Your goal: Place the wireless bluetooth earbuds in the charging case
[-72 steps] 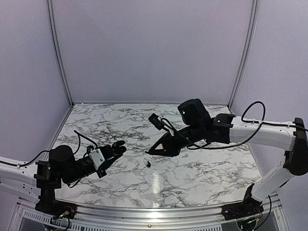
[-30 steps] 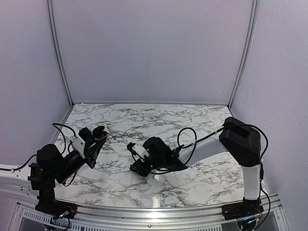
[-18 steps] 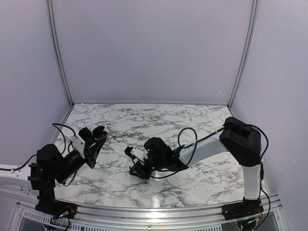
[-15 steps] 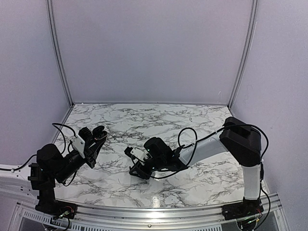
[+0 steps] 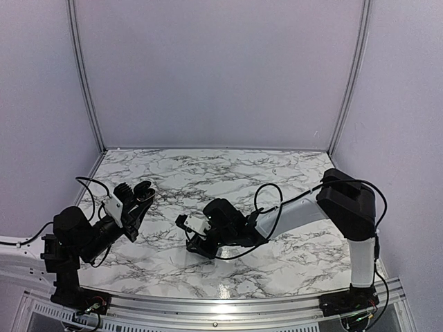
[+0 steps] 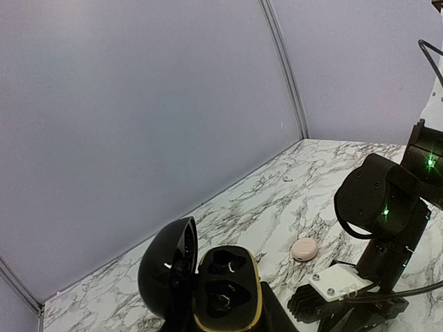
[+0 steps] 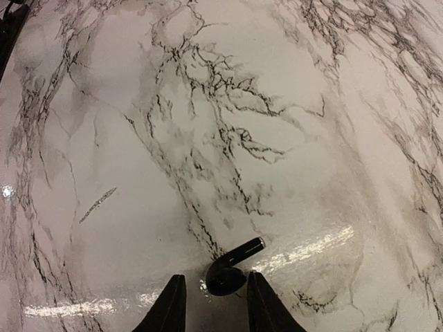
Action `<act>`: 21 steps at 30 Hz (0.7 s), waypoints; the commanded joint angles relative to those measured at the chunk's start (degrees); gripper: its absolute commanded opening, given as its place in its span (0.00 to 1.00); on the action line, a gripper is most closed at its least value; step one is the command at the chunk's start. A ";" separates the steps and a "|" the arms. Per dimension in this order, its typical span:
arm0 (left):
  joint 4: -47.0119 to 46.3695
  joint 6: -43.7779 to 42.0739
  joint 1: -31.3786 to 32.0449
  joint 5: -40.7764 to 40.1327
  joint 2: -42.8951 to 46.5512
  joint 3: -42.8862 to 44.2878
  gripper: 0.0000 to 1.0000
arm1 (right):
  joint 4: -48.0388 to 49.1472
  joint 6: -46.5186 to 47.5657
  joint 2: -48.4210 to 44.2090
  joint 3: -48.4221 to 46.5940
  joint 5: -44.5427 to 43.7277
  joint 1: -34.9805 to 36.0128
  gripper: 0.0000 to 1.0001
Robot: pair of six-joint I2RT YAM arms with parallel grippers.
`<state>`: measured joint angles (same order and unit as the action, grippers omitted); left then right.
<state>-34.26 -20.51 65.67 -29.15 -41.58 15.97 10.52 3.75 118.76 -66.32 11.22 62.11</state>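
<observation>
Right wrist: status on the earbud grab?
Left pincer shut on charging case, lid open. Right pincer open, straddling earbud on table. Nothing in the way.

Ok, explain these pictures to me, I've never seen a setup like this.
Two robot arms stand at the near edge of a marble table. One picture looks down from above; the other two come from cameras on the wrists. The left gripper, raised, is shut on an open black charging case with a gold rim. The right gripper is down at the table, fingertips either side of a small black earbud, not yet clamped. A cream pebble-like thing also lies there.
</observation>
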 commanded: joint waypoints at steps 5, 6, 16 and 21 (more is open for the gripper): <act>-2.48 0.43 -0.54 0.57 -0.40 -0.15 0.00 | -6.31 5.27 -0.55 -2.18 -3.74 0.47 0.35; -2.49 0.45 -0.54 0.62 -0.47 -0.15 0.00 | -6.20 5.63 -0.54 -2.15 -3.89 0.47 0.35; -2.83 0.47 -0.98 1.19 -1.16 0.21 0.00 | -6.51 10.21 1.32 -4.25 -4.08 0.47 0.35; -2.92 0.47 -1.11 1.28 -1.25 0.20 0.00 | -6.40 11.46 2.27 -4.68 -3.99 0.47 0.33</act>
<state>-34.46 -20.34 65.04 -28.38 -42.78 15.97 5.82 12.82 119.00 -69.04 8.43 62.26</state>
